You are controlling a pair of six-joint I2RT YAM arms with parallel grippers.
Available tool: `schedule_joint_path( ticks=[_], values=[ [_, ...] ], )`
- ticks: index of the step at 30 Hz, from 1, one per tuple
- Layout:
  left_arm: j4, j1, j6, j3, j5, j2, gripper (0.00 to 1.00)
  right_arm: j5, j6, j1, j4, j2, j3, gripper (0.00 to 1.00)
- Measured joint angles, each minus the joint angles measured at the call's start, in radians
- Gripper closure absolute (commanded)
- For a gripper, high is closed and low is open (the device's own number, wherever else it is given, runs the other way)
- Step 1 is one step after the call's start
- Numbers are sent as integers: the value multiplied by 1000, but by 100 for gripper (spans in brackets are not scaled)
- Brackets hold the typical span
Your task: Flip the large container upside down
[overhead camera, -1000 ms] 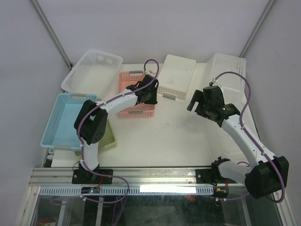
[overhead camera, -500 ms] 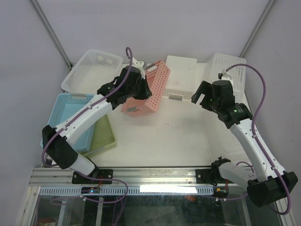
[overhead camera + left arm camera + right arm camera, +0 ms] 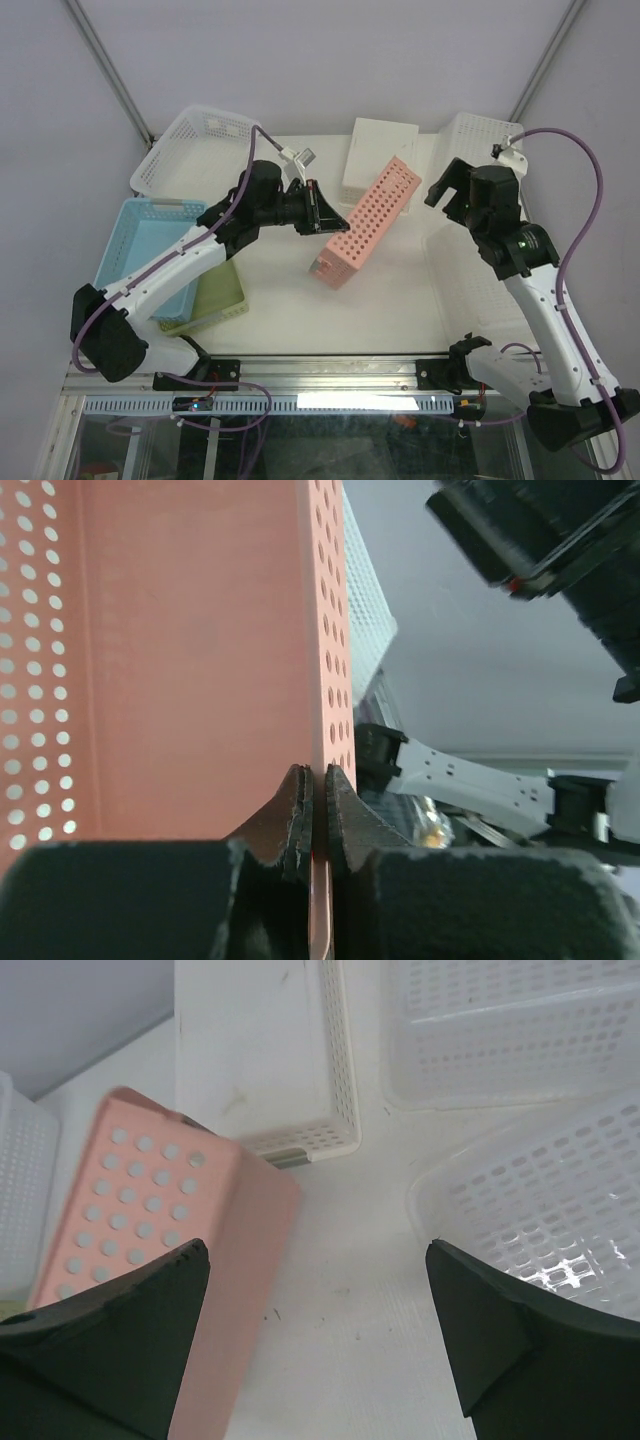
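Container (image 3: 365, 222), pink and dotted with holes, is tipped up on its side near the middle of the surface (image 3: 300, 310). One perforated wall faces up, and its long axis runs from 1 o'clock down to 7 o'clock in the top view. The 7 o'clock end sits lowest, at or just above the surface; actual contact cannot be told. The left wrist view (image 3: 180, 660) looks into its hollow.

The left gripper (image 3: 318, 208) meets the container at its 9 o'clock side. In the left wrist view the left fingers (image 3: 296, 810) are pressed nearly together on the thin pink wall, which runs up between them.

The right gripper (image 3: 450, 185) hangs apart from the container at its 3 o'clock. Its wrist view shows the right fingers (image 3: 120, 1330) spread wide with nothing between them, only bare surface below. In that view the container (image 3: 150, 1200) shows at 9 o'clock.

A white bin (image 3: 378, 150) lies bottom-up just beyond the container's 1 o'clock end. A white lattice basket (image 3: 482, 135) stands at the 2 o'clock corner of the surface. A translucent white basket (image 3: 465, 290) lies under the right arm at 4 o'clock. Another white basket (image 3: 195, 140) sits at 10 o'clock, half off the surface. A blue basket (image 3: 140, 250) lies at 9 o'clock, with a green tray (image 3: 215, 290) just beside it at 8 o'clock under the left arm.
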Motion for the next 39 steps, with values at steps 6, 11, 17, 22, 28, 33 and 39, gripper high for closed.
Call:
schedule_joint_path(
  ticks=[6, 11, 17, 22, 28, 33, 39],
  values=[
    [343, 1, -258, -217, 179, 19, 100, 59, -15, -2, -2, -53, 40, 6],
    [626, 17, -466, -349, 256, 55, 100, 64, -15, -3, -5, -53, 40, 6],
    [812, 79, -619, -465, 269, 59, 100, 63, -15, -3, -10, -54, 33, 6],
    [790, 112, -613, -493, 247, 65, 84, 63, -15, -3, -11, -53, 25, 6],
    [625, 121, -510, -486, 175, 61, 68, 63, -15, -4, -10, -55, 13, 6],
    [548, 150, -433, -470, 121, 36, 68, 63, -15, -4, -10, -54, -8, 6],
    [538, 193, -412, -473, 94, 32, 58, 62, -16, -6, -9, -52, -8, 6]
  ],
)
